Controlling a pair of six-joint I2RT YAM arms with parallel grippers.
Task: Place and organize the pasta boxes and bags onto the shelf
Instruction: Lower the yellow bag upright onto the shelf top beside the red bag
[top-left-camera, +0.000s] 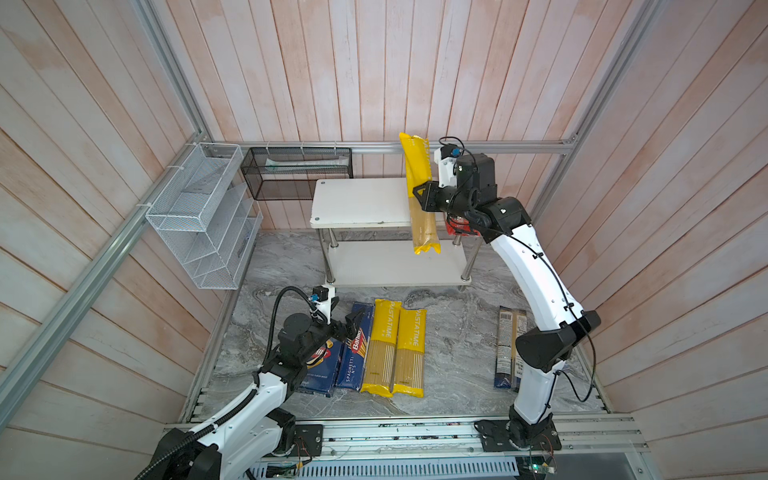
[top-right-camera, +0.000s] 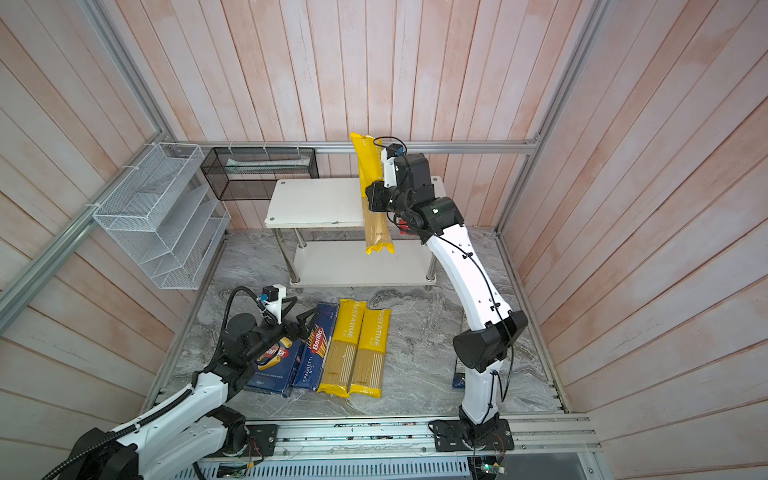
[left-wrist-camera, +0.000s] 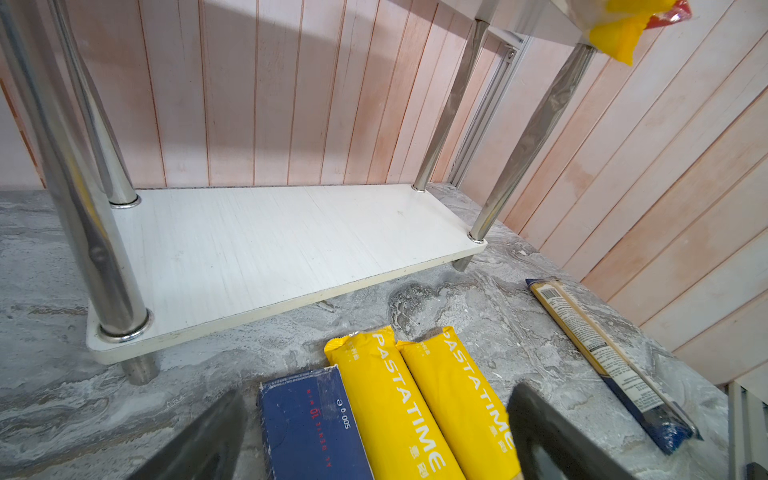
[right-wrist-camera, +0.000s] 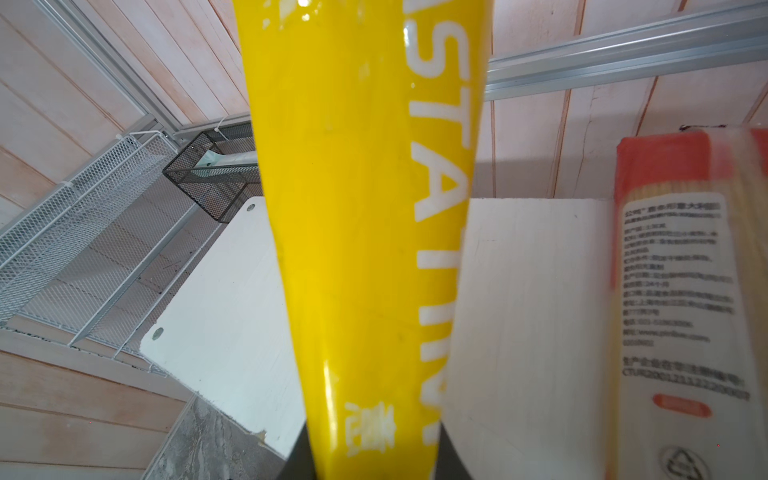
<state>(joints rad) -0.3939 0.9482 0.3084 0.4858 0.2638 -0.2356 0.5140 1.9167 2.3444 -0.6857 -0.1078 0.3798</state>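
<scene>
**A:** What is seen from above?

**B:** In both top views a yellow PASTATIME bag (top-left-camera: 419, 174) is held tight near its middle by the right jaws. It is tipped almost upright above the right part of the top board (top-left-camera: 357, 203) of the shelf (top-left-camera: 374, 266). A red-ended bag (top-left-camera: 456, 227) is already laid there, just beside it. The left jaws are spread wide with nothing in them, over the Barilla spaghetti box (top-left-camera: 353, 353) on the desk (top-left-camera: 457, 332).

**A:** How should the bag be put down?

**B:** It is best laid flat and lined up next to the red-ended bag. It should be let go only once it is resting on the board.

**A:** What is shown from the left wrist?

**B:** The lower board (left-wrist-camera: 270, 249) is seen bare, so lots of room is left there. The chrome legs (left-wrist-camera: 531, 141) must be steered around. Two more yellow bags (left-wrist-camera: 386, 399) and a dark-blue-ended bag (left-wrist-camera: 602, 353) are waiting on the desk.

**A:** And from the right wrist?

**B:** The middle is filled by the held bag. Free white board is seen on both sides of it. The front edge should be watched, so that no end is left hanging over.
</scene>
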